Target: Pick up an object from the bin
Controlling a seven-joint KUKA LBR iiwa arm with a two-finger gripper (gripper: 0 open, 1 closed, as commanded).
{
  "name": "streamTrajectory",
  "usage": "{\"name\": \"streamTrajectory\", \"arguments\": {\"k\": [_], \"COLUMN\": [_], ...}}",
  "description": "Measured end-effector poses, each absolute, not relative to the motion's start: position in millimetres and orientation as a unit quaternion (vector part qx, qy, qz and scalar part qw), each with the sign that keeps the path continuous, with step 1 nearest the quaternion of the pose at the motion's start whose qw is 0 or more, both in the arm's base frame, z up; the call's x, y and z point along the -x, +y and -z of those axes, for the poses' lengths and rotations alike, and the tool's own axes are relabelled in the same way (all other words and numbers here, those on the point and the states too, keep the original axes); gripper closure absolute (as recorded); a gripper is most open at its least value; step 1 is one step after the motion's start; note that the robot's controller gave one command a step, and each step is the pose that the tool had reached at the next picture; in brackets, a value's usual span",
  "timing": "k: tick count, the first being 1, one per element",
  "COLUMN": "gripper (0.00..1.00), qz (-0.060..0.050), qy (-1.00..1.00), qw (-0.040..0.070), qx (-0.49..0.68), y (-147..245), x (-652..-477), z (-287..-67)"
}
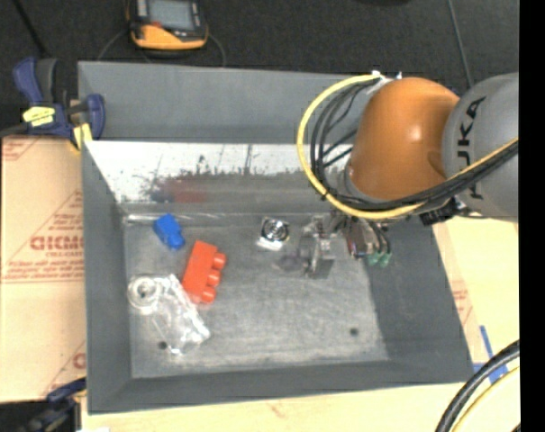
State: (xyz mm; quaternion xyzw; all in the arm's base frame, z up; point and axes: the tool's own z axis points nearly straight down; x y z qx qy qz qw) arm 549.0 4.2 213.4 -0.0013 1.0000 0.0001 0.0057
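camera view: grey bin (416, 322), walls keeping loose bits in. the arm (398, 138) hangs its gripper (315, 252) near the floor; clenched or released, i cannot tell. a red block (203, 271) lies well left; just beside the gripper sits a shiny metal knob (274, 232), probably the handiest pick.

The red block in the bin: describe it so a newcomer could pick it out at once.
Start at the grey metal bin and look at the left half of its floor. The red block lies there, with a small blue piece up and left of it and a clear plastic thing below left. It is the only red thing, and bigger than the blue piece.
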Motion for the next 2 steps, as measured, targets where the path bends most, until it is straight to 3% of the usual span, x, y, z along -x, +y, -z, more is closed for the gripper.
{"name": "streamTrajectory", "arguments": {"k": [1,2], "gripper": [1.00,1.00], "qz": [0.001,0.001], "qy": [1.000,0.999], "qw": [0.000,0.005], "qx": [0.031,0.040], "y": [-21,-12], "x": [-526.0,-534.6], "z": [-187,-229]}}
